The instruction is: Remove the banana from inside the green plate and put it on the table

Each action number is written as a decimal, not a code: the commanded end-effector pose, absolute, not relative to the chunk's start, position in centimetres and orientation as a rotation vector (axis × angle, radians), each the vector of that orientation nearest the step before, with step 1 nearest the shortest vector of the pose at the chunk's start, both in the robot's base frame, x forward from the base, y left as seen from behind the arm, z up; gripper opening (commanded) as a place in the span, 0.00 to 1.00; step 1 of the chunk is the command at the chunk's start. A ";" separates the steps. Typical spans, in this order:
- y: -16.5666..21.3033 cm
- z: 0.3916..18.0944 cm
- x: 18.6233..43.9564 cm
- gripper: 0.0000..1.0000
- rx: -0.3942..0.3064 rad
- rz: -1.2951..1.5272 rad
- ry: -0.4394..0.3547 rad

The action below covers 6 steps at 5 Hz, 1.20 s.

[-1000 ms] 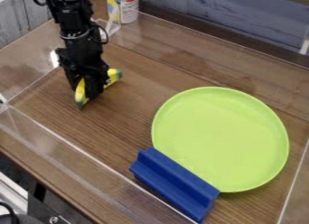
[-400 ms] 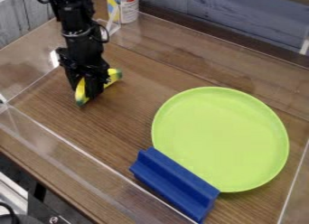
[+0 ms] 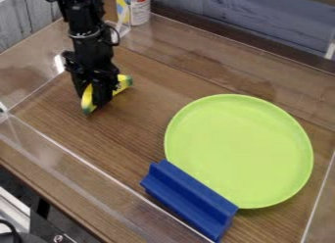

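Wood-grain counter [image 3: 144, 154] fills most of the view, edged by clear walls, with a grey-blue panel standing behind it. Biggest of the things on it is the green plate [image 3: 240, 149], lying flat toward the right with its bare surface showing from rim to rim. Next in size comes the dark robot arm, reaching down from the upper left, and it ends in the gripper [image 3: 94, 94], low over the counter and well apart from the plate. Near the front, the blue block [image 3: 190, 200] sits just beside the plate's lower left edge. A white can [image 3: 132, 8] with a coloured label stands at the back, close to the arm.

Smallest of all is the banana [image 3: 88, 99], partly hidden by the dark fingers. Yellow shows on both sides of them, so the gripper appears closed around it, jaws held apart by its thickness. It is off the plate, to the left, at or very near the counter; whether it actually touches the wood I cannot tell from this angle.

Gripping looks done, which leaves the lifting and carrying across as the step in hand. Next, the gripper should lift the banana and carry it over to the plate. Because the banana is curved, it may rock or roll a little on release, and pulling away sideways could drag it along.
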State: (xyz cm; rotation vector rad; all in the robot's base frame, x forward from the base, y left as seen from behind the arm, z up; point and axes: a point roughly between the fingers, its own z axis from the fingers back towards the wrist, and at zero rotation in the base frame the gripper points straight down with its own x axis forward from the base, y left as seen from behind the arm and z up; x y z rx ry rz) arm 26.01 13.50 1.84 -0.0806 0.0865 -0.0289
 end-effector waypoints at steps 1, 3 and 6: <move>13.0 2.2 26.3 0.00 -0.084 -0.051 0.095; 12.4 2.3 26.4 0.00 -0.102 -0.071 0.130; 12.0 2.7 26.5 1.00 -0.124 -0.086 0.158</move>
